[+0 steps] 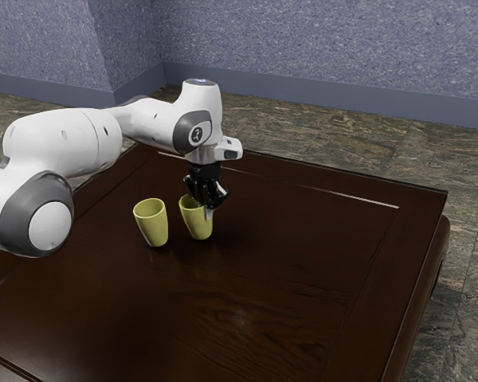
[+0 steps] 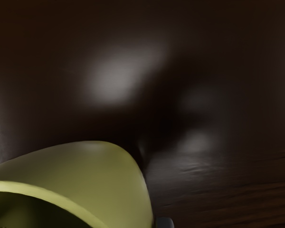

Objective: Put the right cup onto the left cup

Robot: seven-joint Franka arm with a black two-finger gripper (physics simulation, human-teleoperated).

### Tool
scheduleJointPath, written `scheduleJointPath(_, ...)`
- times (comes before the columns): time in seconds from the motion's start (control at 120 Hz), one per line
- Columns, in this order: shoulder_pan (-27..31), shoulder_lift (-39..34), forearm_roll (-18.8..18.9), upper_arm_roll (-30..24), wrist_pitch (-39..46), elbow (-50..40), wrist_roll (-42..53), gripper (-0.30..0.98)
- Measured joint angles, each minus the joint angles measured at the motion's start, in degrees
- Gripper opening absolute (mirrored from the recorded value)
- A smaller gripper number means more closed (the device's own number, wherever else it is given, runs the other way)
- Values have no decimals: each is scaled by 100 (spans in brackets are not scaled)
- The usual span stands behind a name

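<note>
In the exterior view, the right cup is at about 8 o'clock from the middle of the view, its mouth facing up and its body narrowing toward the base. The gripper is at its rim, toward 1 o'clock from the cup's middle, and covers part of that rim. I cannot tell whether the gripper is open or closed, or whether it has hold of the cup. The left cup is at 9 o'clock from the right cup, upright on the table, with a narrow strip of dark wood showing between the two. Both cups are yellow-green and of like shape, and they are apart; the right cup is not on the left one. Whether the right cup's base touches the wood is hard to say. The white and grey arm comes in from 9 o'clock and bends down over the right cup. A thin pale line runs along the table from 10 toward 3 o'clock, and past the table's far edge lie the stone-patterned floor and a speckled blue wall. In the wrist view, a cup's outer wall, curved rim and shadowed inside are close to the hand, with soft light patches on the wood beside it.
</note>
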Motion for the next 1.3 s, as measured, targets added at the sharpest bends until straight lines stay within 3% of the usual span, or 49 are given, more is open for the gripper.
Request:
scheduleJointPath(0.175, -40, -213, 18, 18, -12, -13, 11, -7)
scheduleJointPath(0.683, 70, -2776, 95, 11, -202, -2010, -3, -9)
scheduleJointPath(0.967, 261, -2787, 167, 139, -218, -2075, -16, -10)
scheduleJointPath(1.3, 314, -2307, 183, 346, -138, -1897, -22, -10)
